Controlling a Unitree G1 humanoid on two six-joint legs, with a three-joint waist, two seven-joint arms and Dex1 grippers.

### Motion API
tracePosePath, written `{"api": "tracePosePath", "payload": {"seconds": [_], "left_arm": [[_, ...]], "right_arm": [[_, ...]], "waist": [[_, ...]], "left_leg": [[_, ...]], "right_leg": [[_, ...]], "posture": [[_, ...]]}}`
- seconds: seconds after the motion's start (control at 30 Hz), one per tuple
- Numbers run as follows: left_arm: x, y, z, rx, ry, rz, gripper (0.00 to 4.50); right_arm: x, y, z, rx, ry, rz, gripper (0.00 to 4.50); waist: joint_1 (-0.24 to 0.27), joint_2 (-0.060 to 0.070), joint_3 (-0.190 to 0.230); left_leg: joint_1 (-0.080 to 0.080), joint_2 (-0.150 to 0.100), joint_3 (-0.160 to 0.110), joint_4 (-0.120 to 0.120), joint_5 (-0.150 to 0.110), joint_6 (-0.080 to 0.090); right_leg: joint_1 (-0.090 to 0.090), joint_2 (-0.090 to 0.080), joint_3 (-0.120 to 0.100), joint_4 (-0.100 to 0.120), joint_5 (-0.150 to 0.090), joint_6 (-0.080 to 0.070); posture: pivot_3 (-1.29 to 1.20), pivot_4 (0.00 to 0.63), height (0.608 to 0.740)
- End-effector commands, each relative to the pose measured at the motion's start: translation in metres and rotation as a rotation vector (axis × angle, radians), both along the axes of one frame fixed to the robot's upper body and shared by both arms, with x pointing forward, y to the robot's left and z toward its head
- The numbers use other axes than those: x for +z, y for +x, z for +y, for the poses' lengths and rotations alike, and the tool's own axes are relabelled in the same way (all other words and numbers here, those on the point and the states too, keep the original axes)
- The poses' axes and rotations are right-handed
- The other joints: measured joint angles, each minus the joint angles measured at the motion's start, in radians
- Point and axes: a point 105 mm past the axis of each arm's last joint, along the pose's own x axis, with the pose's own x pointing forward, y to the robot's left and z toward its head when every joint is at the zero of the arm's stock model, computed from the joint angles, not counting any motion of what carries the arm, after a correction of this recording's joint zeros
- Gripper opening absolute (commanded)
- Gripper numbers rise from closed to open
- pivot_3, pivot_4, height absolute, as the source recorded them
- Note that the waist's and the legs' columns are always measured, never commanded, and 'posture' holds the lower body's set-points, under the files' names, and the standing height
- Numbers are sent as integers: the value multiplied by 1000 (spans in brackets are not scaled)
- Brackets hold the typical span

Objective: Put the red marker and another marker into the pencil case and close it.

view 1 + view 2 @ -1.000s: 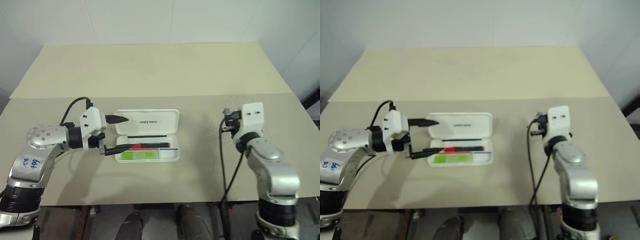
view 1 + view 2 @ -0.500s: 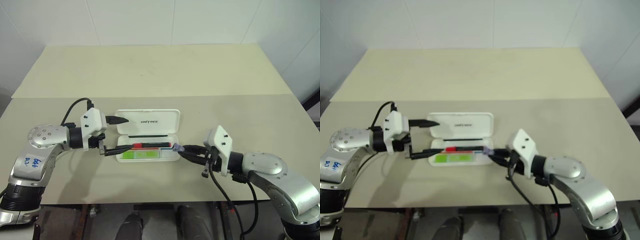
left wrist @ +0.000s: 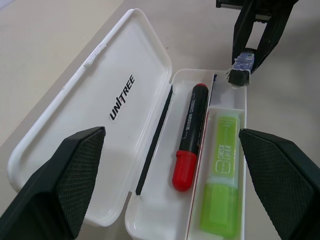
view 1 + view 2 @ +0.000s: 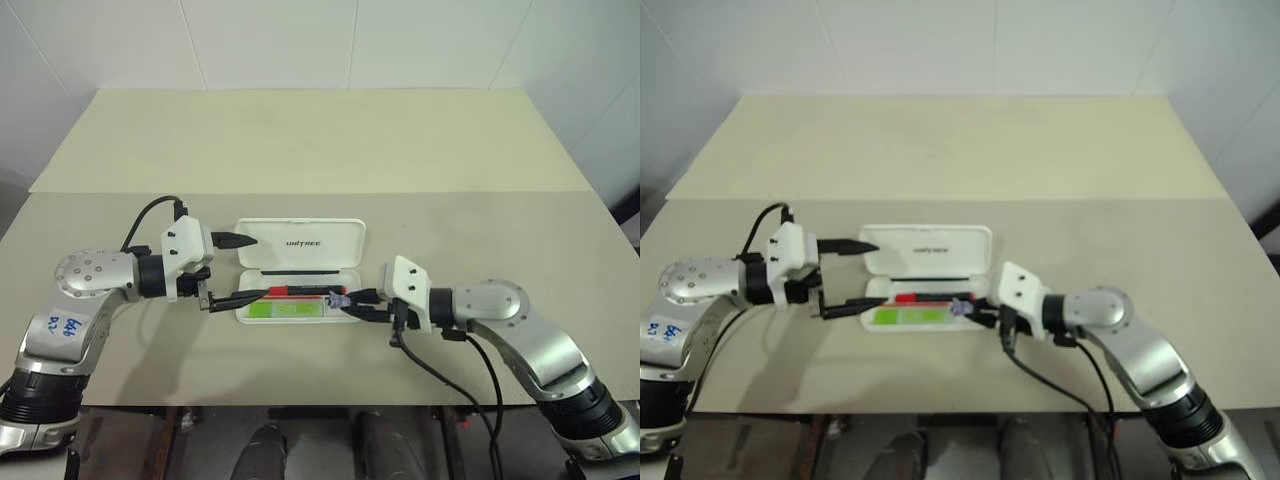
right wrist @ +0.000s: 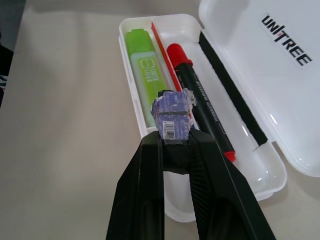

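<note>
Pencil case: white hard plastic, rounded corners, lying open near the middle of the table; lid folded flat to the far side, dark lettering on its inner face, tray toward the near edge
Red marker: slim, glossy red cap and tail with a black printed barrel, laid lengthwise in the far channel of the tray
Another marker: chunky lime-green highlighter, flat-sided, laid in the near channel beside the red marker, parted from it by a thin rib
Left gripper: at the left end of the case, fingers spread wide, one past the lid's end and one by the tray's end; probably posted there to steady the case
Right gripper: at the right end of the tray, black fingers pressed on a small grey-purple block with a crumpled printed wrapper, held just over the tray's corner
Stage, as judged: both markers stowed, lid not yet closed
</note>
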Motion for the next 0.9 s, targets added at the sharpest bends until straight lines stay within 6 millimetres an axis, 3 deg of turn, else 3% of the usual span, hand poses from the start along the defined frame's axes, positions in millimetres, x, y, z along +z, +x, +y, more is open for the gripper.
{"api": "tracePosePath", "payload": {"seconds": [0.03, 0.6, 0.63, 0.8, 0.9], "left_arm": [[11, -4, 1, 6, 5, -49, 4500], [13, -4, -1, 9, 3, -50, 4500], [13, -4, -1, 9, 3, -50, 4500], [13, -4, -1, 10, 1, -51, 4500], [13, -4, -1, 11, 0, -50, 4500]], "right_arm": [[3, -2, 3, 35, 1, -27, 353], [-7, 9, 10, 54, 4, -49, 353], [-7, 9, 10, 57, 5, -42, 1078], [-6, 11, 9, 45, 4, -71, 2727], [-5, 11, 8, 48, 2, -76, 2727]], "waist": [[0, 0, 0], [0, 0, 0], [0, 0, 0], [-1, 0, 0], [0, 0, 0]], "left_leg": [[0, 0, 0, 0, 0, 0], [0, 0, 0, 0, 0, 0], [0, 0, 0, 0, 0, 0], [0, 0, 0, 0, 0, 0], [0, 0, 0, 0, 0, 0]], "right_leg": [[0, 0, 0, 0, 0, 0], [0, 0, 0, 1, 0, 0], [0, 0, 0, 1, 0, 0], [0, 0, 0, 1, 0, 0], [0, 0, 0, 1, 0, 0]], "posture": [[0, 150, 740], [0, 150, 740], [0, 150, 740], [0, 150, 740], [0, 150, 740]]}}
